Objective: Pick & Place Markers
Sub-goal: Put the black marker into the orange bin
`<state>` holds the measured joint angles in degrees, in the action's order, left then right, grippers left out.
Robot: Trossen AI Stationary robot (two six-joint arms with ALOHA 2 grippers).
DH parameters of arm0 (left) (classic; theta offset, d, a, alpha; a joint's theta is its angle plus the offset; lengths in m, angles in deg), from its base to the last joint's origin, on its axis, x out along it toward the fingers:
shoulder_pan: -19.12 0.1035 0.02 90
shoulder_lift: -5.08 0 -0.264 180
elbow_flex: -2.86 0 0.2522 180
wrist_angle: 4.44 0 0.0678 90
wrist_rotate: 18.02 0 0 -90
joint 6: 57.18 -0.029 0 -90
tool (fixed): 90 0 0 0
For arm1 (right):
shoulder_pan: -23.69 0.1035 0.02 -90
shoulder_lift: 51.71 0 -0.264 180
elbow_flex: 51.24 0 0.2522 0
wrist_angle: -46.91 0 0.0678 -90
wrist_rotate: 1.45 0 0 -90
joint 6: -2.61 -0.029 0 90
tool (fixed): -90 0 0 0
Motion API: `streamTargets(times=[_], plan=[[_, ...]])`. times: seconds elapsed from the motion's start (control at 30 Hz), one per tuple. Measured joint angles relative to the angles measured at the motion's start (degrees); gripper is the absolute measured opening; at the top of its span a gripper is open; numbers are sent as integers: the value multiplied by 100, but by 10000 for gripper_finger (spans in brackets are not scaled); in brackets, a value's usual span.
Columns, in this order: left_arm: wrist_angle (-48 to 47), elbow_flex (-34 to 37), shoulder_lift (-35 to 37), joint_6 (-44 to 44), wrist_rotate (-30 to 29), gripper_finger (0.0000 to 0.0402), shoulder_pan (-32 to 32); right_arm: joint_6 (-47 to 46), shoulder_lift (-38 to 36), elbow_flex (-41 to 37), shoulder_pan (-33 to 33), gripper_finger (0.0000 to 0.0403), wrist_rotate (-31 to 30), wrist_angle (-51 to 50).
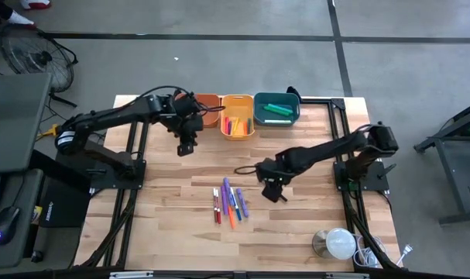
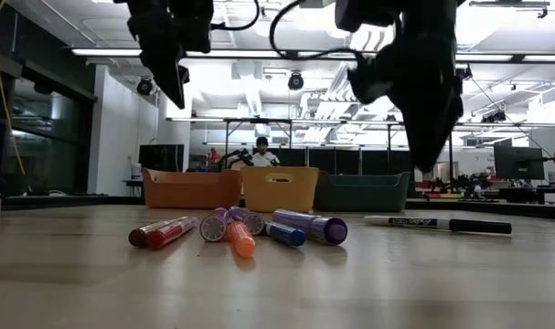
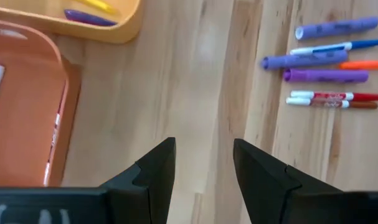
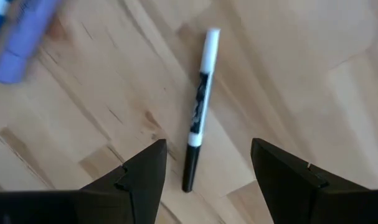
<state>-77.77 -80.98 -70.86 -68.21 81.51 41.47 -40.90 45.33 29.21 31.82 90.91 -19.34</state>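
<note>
Markers (image 2: 236, 230) nearest, right gripper (image 4: 204, 165) tips cropped

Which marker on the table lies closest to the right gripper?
The black-and-white marker, alone directly under the open right gripper; the coloured markers lie clustered farther off.

A grey floor (image 1: 219, 54) with dark lines is seen. A fan (image 1: 33, 56) stands there. Long lights (image 2: 103, 52) are hung overhead.
</note>
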Motion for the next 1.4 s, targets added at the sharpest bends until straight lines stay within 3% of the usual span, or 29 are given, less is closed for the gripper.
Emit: streamTargets(times=[0.8,1.03,1.4], plan=[[119,56,81,227,47,159,4,-694,1428,26,373,213,245,371],[119,56,81,235,49,159,4,-504,1519,35,387,174,263,435],[119,56,81,255,50,159,4,-557,1519,24,389,62,320,509]])
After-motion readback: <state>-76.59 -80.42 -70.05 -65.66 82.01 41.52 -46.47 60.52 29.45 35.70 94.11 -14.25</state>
